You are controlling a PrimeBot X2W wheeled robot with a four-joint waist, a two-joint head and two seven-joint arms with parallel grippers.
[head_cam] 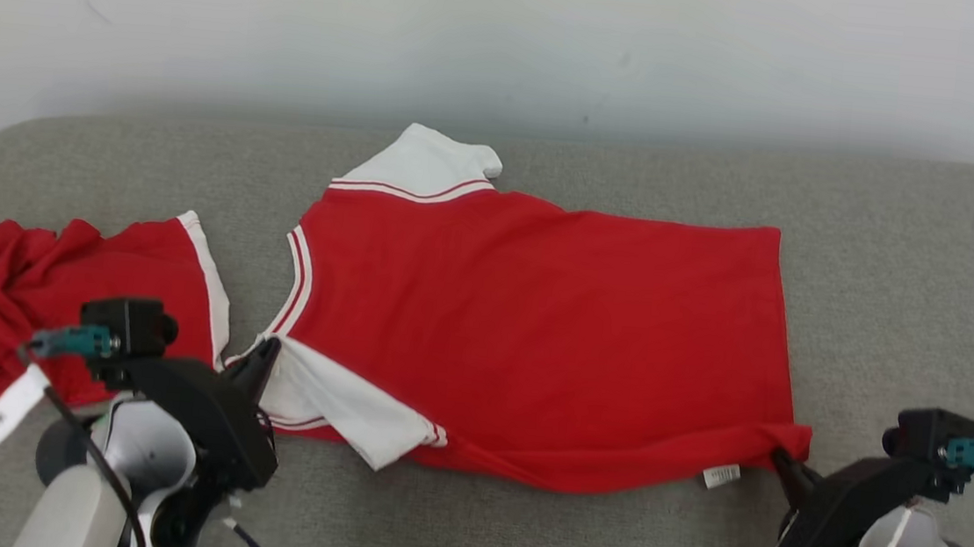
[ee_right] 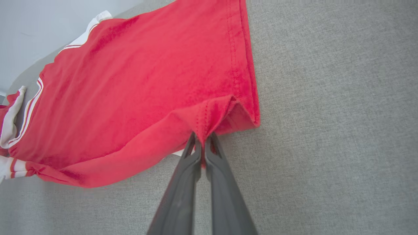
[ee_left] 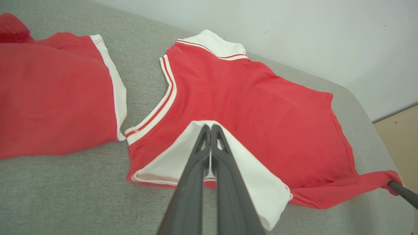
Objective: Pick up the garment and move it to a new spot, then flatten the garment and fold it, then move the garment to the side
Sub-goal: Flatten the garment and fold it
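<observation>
Nearest us, our left hand [ee_left: 209,128] is pinched tight on the folded-over white sleeve of a red knit shirt with white sleeves [head_cam: 535,331]. Our right hand [ee_right: 202,136] is clamped on the bunched near corner of its hem. The shirt lies spread across the middle of a grey fabric-covered tabletop [head_cam: 890,300], neck to our left, hem to our right. A small white label [head_cam: 720,475] peeks from its near edge. A crumpled red garment with a white band [head_cam: 25,312] sits apart at left. Behind stands a pale wall [head_cam: 508,37].
</observation>
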